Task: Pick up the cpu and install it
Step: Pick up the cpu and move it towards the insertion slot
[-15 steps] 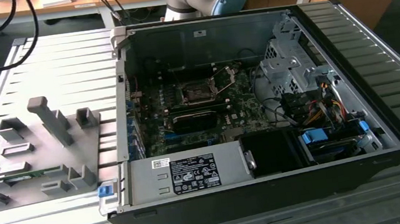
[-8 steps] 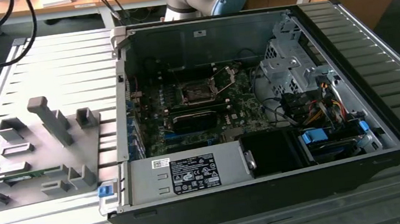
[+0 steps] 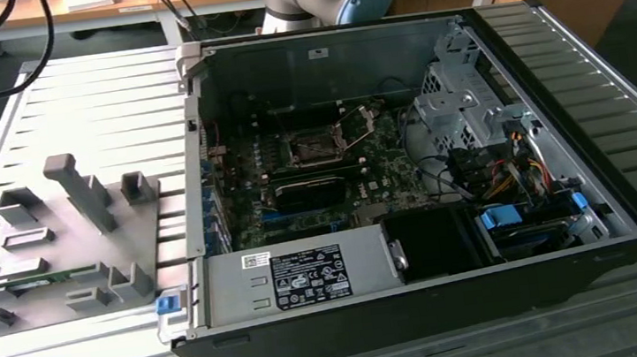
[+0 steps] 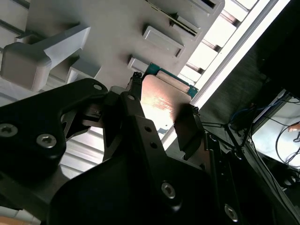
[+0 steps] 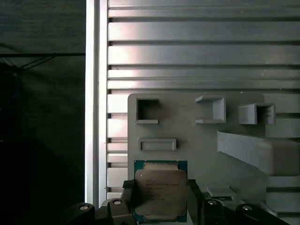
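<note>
End effector (image 5: 161,188) clamps cpu (image 5: 161,196) above tray (image 5: 187,124); exterior view shows socket (image 3: 318,147).

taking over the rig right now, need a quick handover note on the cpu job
Gripper: shut on the cpu, with fingers against two opposite edges in both wrist views.
Cpu: over the grey tray on the slatted table. It has lifted clear of the tray.
Done: cpu grasped.
Left: the install. The cpu is not in the socket inside the open computer case.
</note>
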